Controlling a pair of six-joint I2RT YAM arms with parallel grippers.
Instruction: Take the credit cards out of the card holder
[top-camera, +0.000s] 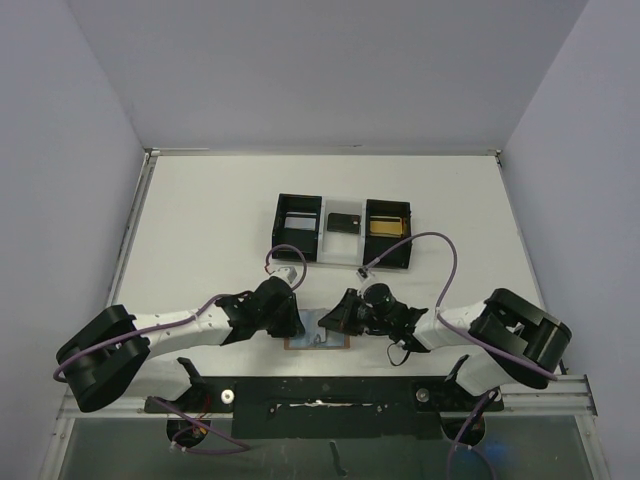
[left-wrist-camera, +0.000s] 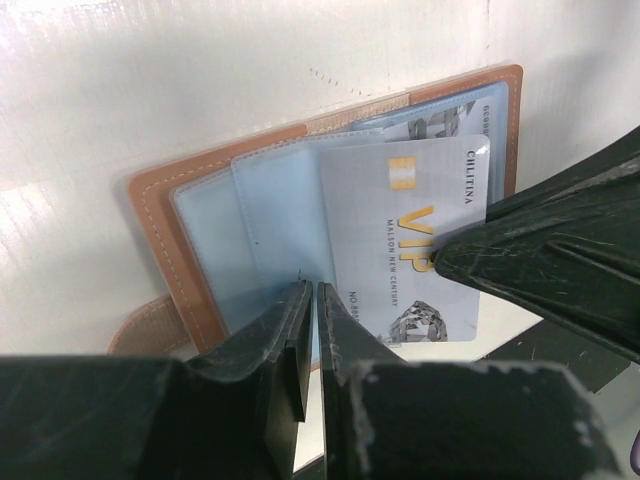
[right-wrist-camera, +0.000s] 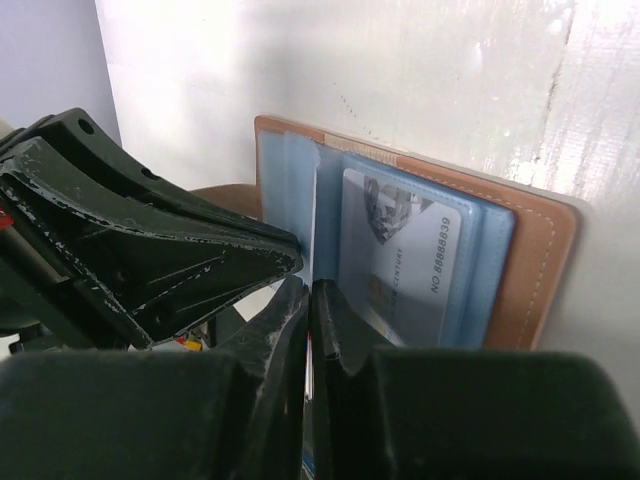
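Left tool (left-wrist-camera: 310, 295) nearly shut on card holder (left-wrist-camera: 150, 230) pocket; right tool (right-wrist-camera: 308, 292) shut, touching silver card (left-wrist-camera: 395, 250).

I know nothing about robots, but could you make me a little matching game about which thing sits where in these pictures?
Things:
1. silver-grey plastic VIP card
2. small black flat card
3. small gold flat card
4. tan-brown leather bifold wallet

Places:
A. right-hand compartment of the black three-compartment tray
B. lying open on the white table, at its near edge
C. tucked inside the open wallet
D. the tray's white middle compartment

Pairs: 1-C, 2-D, 3-A, 4-B
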